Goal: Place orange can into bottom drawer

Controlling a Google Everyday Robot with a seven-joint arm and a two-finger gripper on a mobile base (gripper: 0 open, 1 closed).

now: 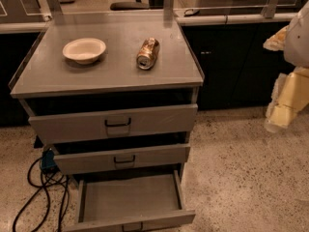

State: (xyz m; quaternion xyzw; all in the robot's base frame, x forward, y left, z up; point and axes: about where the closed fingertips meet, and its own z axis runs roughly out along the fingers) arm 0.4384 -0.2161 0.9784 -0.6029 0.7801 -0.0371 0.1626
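Note:
The orange can (148, 53) lies on its side on the grey cabinet top (111, 74), right of centre, with its silver top rim facing me. The bottom drawer (130, 197) is pulled open below the two upper drawers, and its shallow tray shows nothing inside. My gripper (281, 105) hangs at the far right edge of the view. It is off the cabinet, to the right of it and above the level of its top, well away from the can. It holds nothing that I can see.
A white bowl (84, 50) sits on the cabinet top left of the can. The top drawer (116, 122) and middle drawer (123, 158) are slightly ajar. Black cables (38, 192) and a blue plug (48, 159) lie on the floor at lower left. Dark cabinets (231, 66) stand behind.

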